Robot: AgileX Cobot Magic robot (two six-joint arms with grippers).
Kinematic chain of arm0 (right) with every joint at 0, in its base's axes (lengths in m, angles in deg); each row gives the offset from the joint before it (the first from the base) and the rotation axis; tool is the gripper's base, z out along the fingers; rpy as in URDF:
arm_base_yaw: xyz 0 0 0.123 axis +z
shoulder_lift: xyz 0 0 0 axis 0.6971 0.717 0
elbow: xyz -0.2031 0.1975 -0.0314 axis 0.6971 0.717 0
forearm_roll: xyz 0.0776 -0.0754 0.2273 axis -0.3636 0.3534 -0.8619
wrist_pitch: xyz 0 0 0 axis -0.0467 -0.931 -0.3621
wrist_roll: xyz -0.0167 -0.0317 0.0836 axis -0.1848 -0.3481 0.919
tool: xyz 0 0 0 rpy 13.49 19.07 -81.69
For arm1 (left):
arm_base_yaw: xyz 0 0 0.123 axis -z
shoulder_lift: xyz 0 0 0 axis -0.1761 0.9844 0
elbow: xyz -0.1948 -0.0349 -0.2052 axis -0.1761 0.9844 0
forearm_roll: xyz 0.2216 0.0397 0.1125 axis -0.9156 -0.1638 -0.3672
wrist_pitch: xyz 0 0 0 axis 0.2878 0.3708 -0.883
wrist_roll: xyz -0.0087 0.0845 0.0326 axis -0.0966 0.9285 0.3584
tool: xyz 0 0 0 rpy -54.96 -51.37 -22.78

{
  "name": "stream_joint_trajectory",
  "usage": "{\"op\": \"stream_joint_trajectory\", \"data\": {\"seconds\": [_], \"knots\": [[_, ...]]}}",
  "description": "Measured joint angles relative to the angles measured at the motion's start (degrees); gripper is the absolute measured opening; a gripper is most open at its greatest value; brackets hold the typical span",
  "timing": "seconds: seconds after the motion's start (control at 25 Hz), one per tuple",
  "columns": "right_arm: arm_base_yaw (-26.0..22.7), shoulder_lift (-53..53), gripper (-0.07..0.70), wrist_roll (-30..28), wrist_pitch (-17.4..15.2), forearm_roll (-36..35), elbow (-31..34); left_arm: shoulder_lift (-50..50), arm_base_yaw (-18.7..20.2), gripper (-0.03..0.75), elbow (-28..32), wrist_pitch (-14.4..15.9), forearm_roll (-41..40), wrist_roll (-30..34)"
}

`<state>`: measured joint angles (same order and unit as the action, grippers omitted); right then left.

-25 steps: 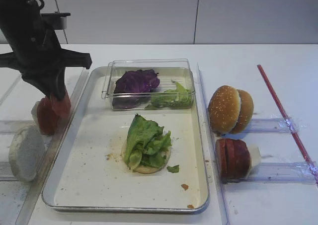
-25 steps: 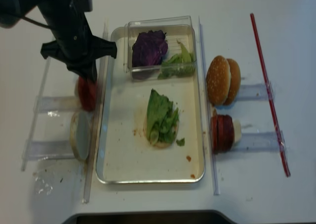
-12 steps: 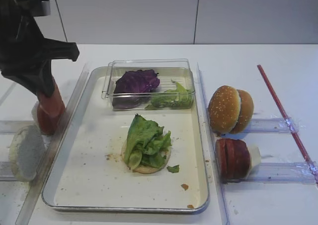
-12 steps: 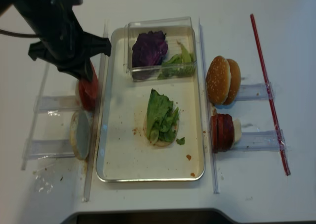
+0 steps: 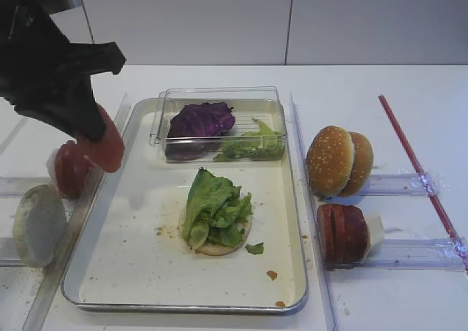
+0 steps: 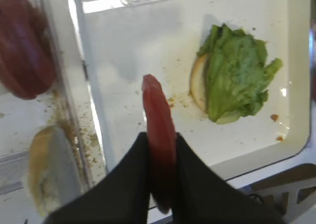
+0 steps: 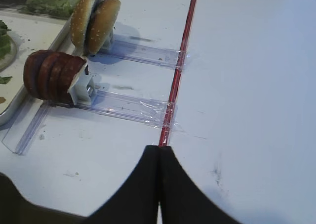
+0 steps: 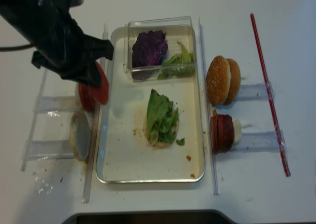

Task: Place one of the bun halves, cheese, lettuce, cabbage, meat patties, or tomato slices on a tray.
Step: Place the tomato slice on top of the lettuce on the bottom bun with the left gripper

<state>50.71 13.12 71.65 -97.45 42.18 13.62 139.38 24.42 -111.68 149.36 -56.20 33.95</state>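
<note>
My left gripper (image 5: 91, 130) (image 8: 94, 78) (image 6: 162, 145) is shut on a thin red tomato slice (image 5: 107, 145) (image 8: 101, 88) (image 6: 158, 115), held on edge in the air above the left rim of the metal tray (image 5: 183, 307) (image 8: 148, 180) (image 6: 128, 56). More tomato slices (image 5: 67, 170) (image 8: 84, 96) (image 6: 22, 51) stand in the rack left of the tray, with a pale bun half (image 5: 36, 225) (image 6: 47, 169) nearer the front. On the tray lies a bun half (image 5: 219, 248) covered with lettuce (image 5: 212, 207) (image 6: 237, 80). My right gripper (image 7: 159, 152) is shut and empty.
A clear box at the tray's back holds purple cabbage (image 5: 199, 120) and lettuce (image 5: 256, 145). Right of the tray stand sesame bun halves (image 5: 336, 159) (image 7: 94, 19) and meat patties (image 5: 340, 232) (image 7: 52, 75) in plastic racks. A red strip (image 5: 417, 163) (image 7: 180, 61) lies at the far right.
My left gripper has lifted one tomato slice out of the rack and carried it right, up over the tray's left rim. The right gripper has stayed still.
</note>
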Motion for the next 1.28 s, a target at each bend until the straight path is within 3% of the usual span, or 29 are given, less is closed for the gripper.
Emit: {"op": "stream_joint_trajectory", "data": {"seconds": [0.32,0.56,0.68,0.88,1.28], "knots": [[0.0,0.0,0.017,0.0,0.0,0.0,0.0,-0.1,0.0,0.057,2.1,-0.2,12.1,10.0],[0.0,0.0,0.017,0.0,0.0,0.0,0.0,-0.1,0.0,0.057,10.7,-0.4,25.6,25.7],[0.0,0.0,0.017,0.0,0.0,0.0,0.0,-0.1,0.0,0.057,13.5,-2.7,30.9,31.3],[0.0,0.0,0.017,0.0,0.0,0.0,0.0,2.9,0.0,0.057,14.1,-4.7,37.4,36.8],[0.0,0.0,0.017,0.0,0.0,0.0,0.0,13.1,0.0,0.057,14.1,-5.1,47.4,47.8]]}}
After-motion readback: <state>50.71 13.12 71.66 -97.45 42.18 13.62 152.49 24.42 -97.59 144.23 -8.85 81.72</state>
